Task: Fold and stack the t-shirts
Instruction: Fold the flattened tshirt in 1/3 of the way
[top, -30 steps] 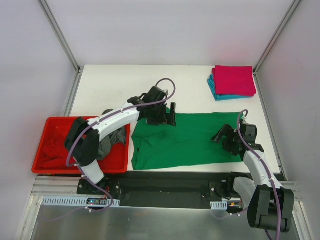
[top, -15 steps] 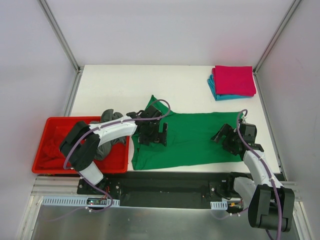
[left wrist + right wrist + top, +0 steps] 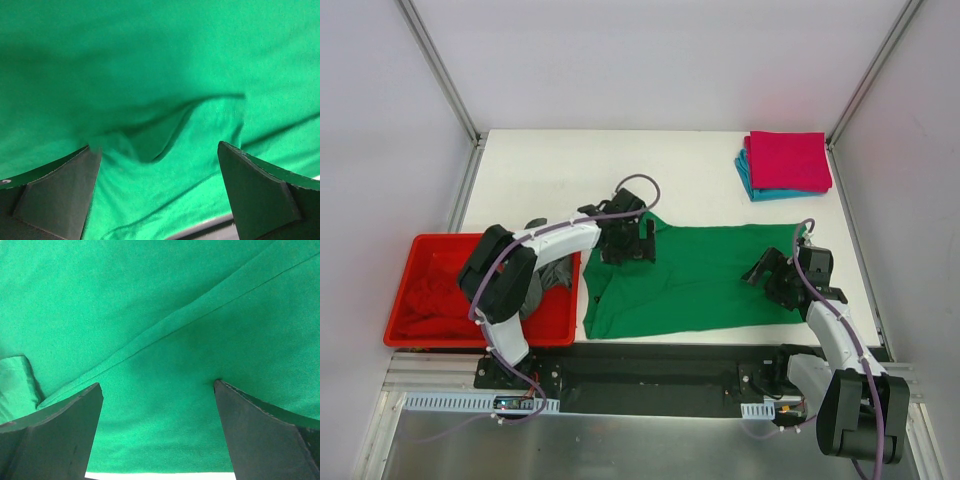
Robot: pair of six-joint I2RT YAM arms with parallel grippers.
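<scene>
Top view first. Got a green shirt (image 3: pixel 700 285) spread mostly flat along the near edge of the white desk (image 3: pixel 550 170). Spotted the left fingers (image 3: pixel 630 243) down at its far-left corner, on a slightly bunched bit of cloth. Found the right fingers (image 3: pixel 772 272) low over its right part. Just left of the green shirt: a red tray (image 3: pixel 415 245), holding a grey shirt (image 3: pixel 548 275) slumped against the wall nearest the green one, plus a red shirt (image 3: pixel 425 305) at the end furthest from it. Off past the green shirt's far-right corner, well apart: a pink shirt (image 3: pixel 788 160) folded and stacked on a teal one (image 3: pixel 760 192).

Left wrist next. Mostly green shirt (image 3: pixel 150 60) across the view, with a soft ripple (image 3: pixel 165 132) between the left fingers (image 3: pixel 55 200). Spread wide, pinching nothing.

Right wrist last. Green shirt (image 3: pixel 150 290) again, crossed by a diagonal seam (image 3: pixel 170 330). Right fingers (image 3: pixel 50 437) wide apart here too, gripping nothing. Can't tell whether touching the cloth or just above it. Thin sliver of desk (image 3: pixel 160 475) peeking out below the green shirt's hem.
</scene>
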